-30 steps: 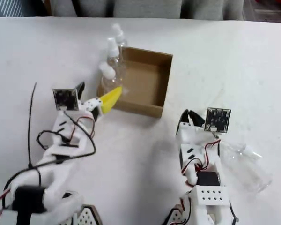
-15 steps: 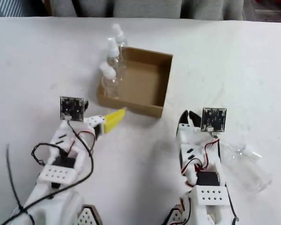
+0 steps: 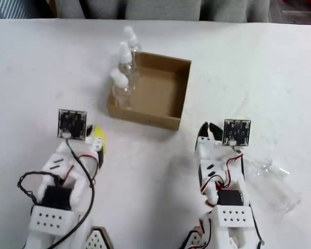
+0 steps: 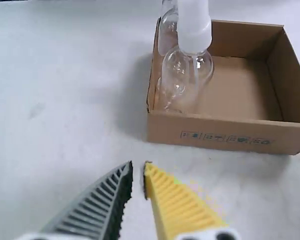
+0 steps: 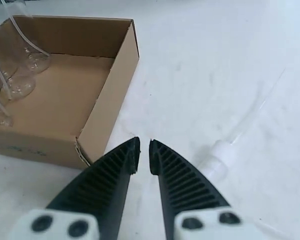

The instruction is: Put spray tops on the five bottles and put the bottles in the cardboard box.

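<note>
White tabletop [image 3: 249, 67] carries all items. Two white SO-101 arms sit side by side at the near edge, well apart from each other. The left gripper [image 4: 138, 172], with one grey and one yellow ribbed finger, hangs low over bare table just in front of the box's near wall; its fingertips are drawn almost together and grasp nothing. The right gripper [image 5: 142, 150], with two black ribbed fingers, hangs over the table near the box's near right corner; its jaws are closed down to a narrow slit and are likewise empty. The open, square brown cardboard box [image 3: 145, 117] rests flat on the table between the arms and beyond them, closer to the left arm. Three clear plastic bottles with white spray tops [image 3: 125, 62] stand upright inside the box in a row along its left wall; the rest of the box floor is bare. One further clear plastic bottle [image 3: 280, 194] lies on its side on the table just beside the right arm, outside the box. A white spray-top piece [image 5: 221, 150] lies at that bottle; whether it is fitted to the neck cannot be determined.
</note>
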Available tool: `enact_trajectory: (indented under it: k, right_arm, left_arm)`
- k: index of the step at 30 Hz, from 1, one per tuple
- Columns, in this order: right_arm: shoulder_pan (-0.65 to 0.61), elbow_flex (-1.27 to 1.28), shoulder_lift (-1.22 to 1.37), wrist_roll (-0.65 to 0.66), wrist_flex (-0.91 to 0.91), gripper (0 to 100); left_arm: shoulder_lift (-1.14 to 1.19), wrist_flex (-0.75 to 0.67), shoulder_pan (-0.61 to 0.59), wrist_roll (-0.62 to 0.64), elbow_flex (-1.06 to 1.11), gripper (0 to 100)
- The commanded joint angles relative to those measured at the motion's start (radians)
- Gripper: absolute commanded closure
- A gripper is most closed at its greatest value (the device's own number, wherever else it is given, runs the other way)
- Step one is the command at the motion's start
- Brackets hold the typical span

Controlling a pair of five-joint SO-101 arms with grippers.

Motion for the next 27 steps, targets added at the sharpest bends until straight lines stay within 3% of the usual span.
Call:
enact_trajectory:
  k: [1, 4, 7, 13, 17, 23, 27]
  right_arm:
    - [0.027, -0.006, -0.01, 0.063, -0.013, 98.2]
    - [0.081, -0.032, -0.012, 0.109, 0.028, 98.2]
    - [0.097, -0.141, -0.01, 0.166, 0.219, 98.0]
    - [0.047, -0.46, -0.002, 0.27, 0.719, 97.8]
    - [0.044, -0.64, -0.002, 0.338, 0.946, 97.7]
    - [0.047, -0.829, 0.008, 0.318, 1.247, 97.7]
    - [0.093, -0.858, 0.142, 0.252, 1.299, 97.6]
  left_arm:
    - [-0.074, 0.13, 0.012, -0.008, -0.061, 96]
    - [-0.073, 0.216, 0.012, -0.012, -0.061, 97]
    - [-0.048, 0.262, 0.001, -0.015, -0.051, 97]
    - [0.044, 0.107, -0.015, -0.015, 0.061, 97]
    - [0.12, 0.097, -0.005, -0.015, 0.058, 97]
    - [0.278, 0.1, -0.01, -0.107, -0.003, 97]
    - [0.438, 0.097, -0.013, -0.114, -0.071, 97]
